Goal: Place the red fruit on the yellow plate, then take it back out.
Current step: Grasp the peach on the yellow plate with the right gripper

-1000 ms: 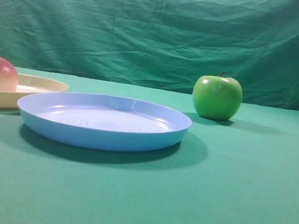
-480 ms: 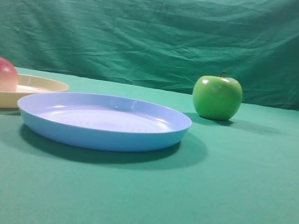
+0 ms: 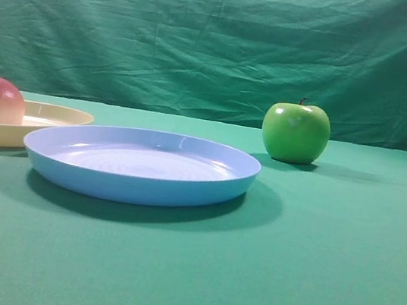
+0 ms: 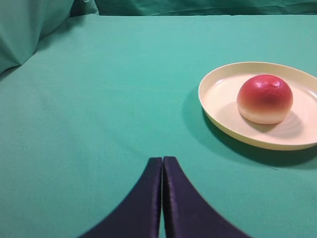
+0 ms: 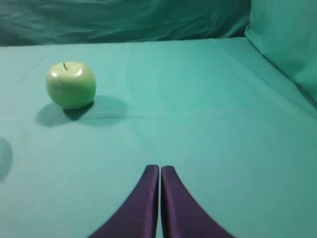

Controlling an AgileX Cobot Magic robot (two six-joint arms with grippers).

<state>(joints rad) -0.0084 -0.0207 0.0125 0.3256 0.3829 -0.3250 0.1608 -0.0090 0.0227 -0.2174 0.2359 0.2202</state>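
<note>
Both claws are closed and grip nothing: left claw (image 4: 162,166) at bottom centre of its wrist view, right claw (image 5: 159,173) likewise. Green cloth covers the table (image 3: 323,278) and hangs behind. Two plates: blue plate (image 3: 140,164) centre, yellow plate (image 4: 262,104) at left edge. Two fruits: the red fruit (image 4: 265,98) sits on the yellow plate; green apple (image 3: 295,132) upper right.

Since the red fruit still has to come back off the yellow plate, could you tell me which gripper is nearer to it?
Left. The left gripper, shut, has the red fruit ahead to its right on the yellow plate. The right gripper, shut, sees only the green apple.
</note>
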